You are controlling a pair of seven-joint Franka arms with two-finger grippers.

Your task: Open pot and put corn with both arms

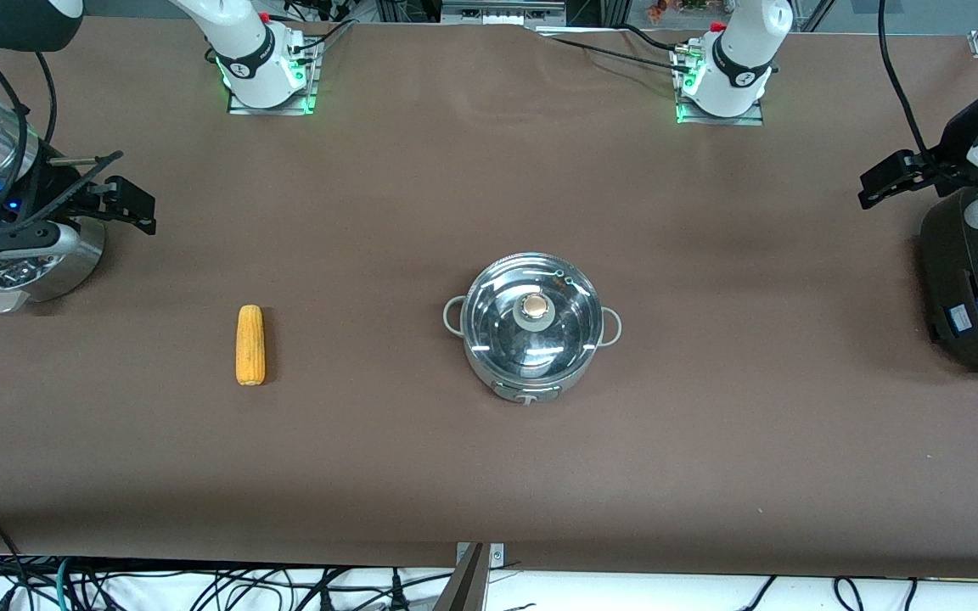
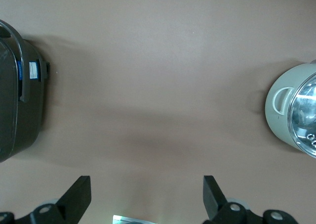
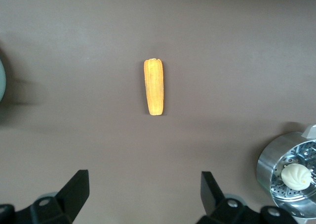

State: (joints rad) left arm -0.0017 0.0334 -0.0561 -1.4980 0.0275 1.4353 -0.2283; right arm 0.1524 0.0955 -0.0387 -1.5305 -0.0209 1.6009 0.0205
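The steel pot stands mid-table with its glass lid and brass-coloured knob on. Its edge also shows in the left wrist view. The yellow-orange corn lies flat on the table toward the right arm's end, apart from the pot; it also shows in the right wrist view. My right gripper is open and empty, up over the table by the steel bowl; in its own view the jaws stand wide apart. My left gripper is open and empty by the black cooker.
A steel perforated bowl with a white bun stands at the right arm's end. A big black cooker stands at the left arm's end, also in the left wrist view. Brown table cover all round.
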